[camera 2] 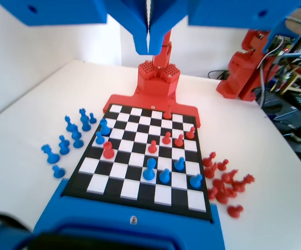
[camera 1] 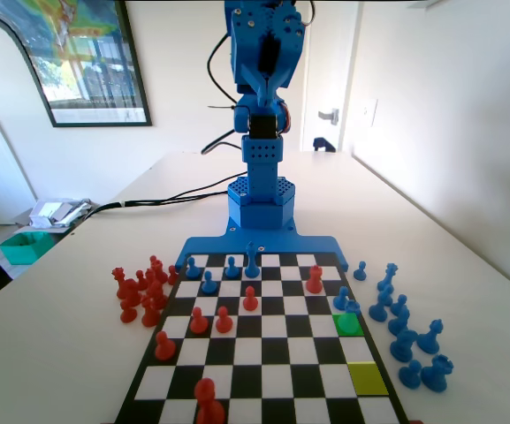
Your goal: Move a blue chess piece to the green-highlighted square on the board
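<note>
The board [camera 1: 237, 399] lies in front of the blue arm [camera 1: 262, 132], which is folded up high above its base. My gripper [camera 2: 149, 47] hangs at the top of the wrist view, far above the board [camera 2: 74, 174]. Its jaws are pressed together with nothing between them. The green-highlighted square [camera 1: 348, 324] is in the right column of the fixed view. A blue pawn [camera 1: 341, 299] stands just beyond it, next to another blue piece [camera 1: 353, 306]. More blue pawns [camera 1: 209, 283] stand near the arm's end [camera 2: 165, 176].
Captured blue pieces [camera 1: 405, 331] crowd the table right of the board in the fixed view, and captured red ones [camera 1: 140, 287] lie to its left. Red pieces [camera 1: 224, 320] stand mid-board. A paler yellow-green square [camera 1: 367, 378] is two rows nearer the camera than the green one.
</note>
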Controlling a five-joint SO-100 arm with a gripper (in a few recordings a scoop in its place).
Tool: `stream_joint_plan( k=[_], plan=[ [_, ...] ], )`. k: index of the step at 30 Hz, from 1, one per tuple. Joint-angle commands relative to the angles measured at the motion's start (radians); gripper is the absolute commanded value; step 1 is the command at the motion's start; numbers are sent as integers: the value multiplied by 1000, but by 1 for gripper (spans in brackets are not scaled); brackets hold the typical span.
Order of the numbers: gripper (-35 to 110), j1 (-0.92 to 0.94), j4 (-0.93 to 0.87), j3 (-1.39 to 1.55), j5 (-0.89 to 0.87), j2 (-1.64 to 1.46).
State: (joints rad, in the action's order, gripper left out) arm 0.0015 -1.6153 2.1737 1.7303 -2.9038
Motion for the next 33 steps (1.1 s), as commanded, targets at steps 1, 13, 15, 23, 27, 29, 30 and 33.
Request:
stream_joint_plan(
  k=[1, 13, 15, 23, 27, 29, 30, 33],
  plan=[
    [1, 9, 15, 5, 9, -31],
    [1, 32, 44, 9, 8, -152],
    [1, 32, 44, 9, 6, -152],
    [1, 34, 41, 8, 0, -152],
    [1, 34, 41, 8, 0, -152],
    [1, 34, 41, 8, 0, -152],
    [1, 34, 41, 8, 0, -152],
    [1, 34, 41, 8, 0, -152]
  ],
)
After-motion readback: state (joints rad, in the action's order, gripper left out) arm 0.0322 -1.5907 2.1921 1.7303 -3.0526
